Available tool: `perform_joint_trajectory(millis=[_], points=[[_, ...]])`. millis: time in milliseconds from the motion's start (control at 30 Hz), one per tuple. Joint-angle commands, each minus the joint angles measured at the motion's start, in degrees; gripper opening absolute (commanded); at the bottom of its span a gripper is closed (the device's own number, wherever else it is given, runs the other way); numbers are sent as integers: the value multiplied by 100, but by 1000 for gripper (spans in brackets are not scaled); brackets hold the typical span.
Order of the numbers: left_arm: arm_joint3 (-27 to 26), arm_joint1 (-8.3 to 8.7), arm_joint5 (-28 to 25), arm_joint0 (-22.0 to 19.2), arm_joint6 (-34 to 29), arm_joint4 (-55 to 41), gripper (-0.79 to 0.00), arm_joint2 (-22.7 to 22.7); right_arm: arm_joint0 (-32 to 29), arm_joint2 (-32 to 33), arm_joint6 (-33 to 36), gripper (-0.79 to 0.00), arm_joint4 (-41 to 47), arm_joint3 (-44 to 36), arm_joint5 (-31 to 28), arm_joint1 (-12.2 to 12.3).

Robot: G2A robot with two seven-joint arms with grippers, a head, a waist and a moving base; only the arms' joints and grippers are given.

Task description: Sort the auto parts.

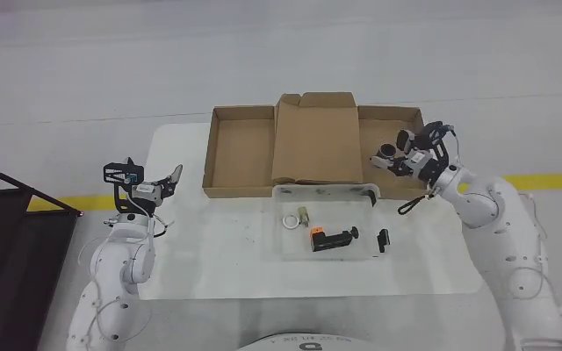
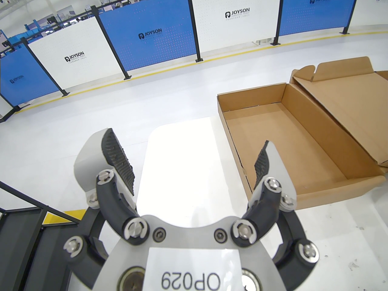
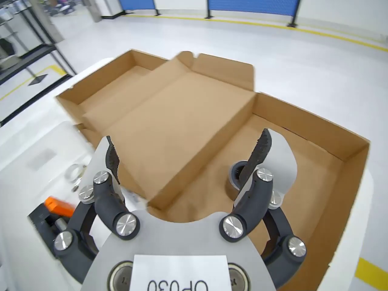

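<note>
Barely begun: one part boxed, more to sort.
My right gripper point(image 3: 187, 139) hangs released above the grey round part point(image 3: 235, 172) lying in the box's point(image 3: 348, 152) right compartment. My left gripper point(image 2: 187, 140) is open and empty, and the orange-and-black part point(image 1: 327, 237) and others wait in the tray point(image 1: 325, 185).

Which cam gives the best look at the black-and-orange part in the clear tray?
Top view: the black-and-orange part lies whole and unobstructed in the clear tray. The right wrist view catches one end of it at the picture's edge, beside the right gripper. The left wrist view faces the left compartment of the cardboard box.
</note>
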Motion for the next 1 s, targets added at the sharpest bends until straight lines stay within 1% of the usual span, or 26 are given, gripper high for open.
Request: perform_joint_trajectory(millis=[0, 267, 333, 367, 500, 600, 733, 800, 833, 867, 967], points=[[0, 0, 0, 0, 0, 0, 0, 0, -178, 44, 226, 0, 61, -267, -474, 41], [0, 0, 0, 0, 0, 0, 0, 0, -204, 57, 252, 0, 76, -301, -489, 47], [0, 0, 0, 0, 0, 0, 0, 0, -231, -47, 309, 0, 2, -353, -496, 41], [0, 0, 0, 0, 0, 0, 0, 0, -229, -159, 386, 0, -162, -443, -511, 38], [0, 0, 0, 0, 0, 0, 0, 0, -206, -483, 660, 0, -1131, -813, -874, 60], [0, 0, 0, 0, 0, 0, 0, 0, -256, -598, 632, 0, -1754, -1030, -1024, 78], [0, 0, 0, 0, 0, 0, 0, 0, -364, -703, 435, 0, -2245, -1199, -1026, 114], [0, 0, 0, 0, 0, 0, 0, 0, -409, -754, 360, -40, -2465, -1287, -1026, 139], [0, 0, 0, 0, 0, 0, 0, 0, -428, -780, 339, -77, -2585, -1322, -1026, 150], [0, 0, 0, 0, 0, 0, 0, 0, -439, -814, 336, -80, -2718, -1357, -1026, 157], [0, 0, 0, 0, 0, 0, 0, 0, -431, -981, 340, -129, -3061, -1387, -898, 154]])
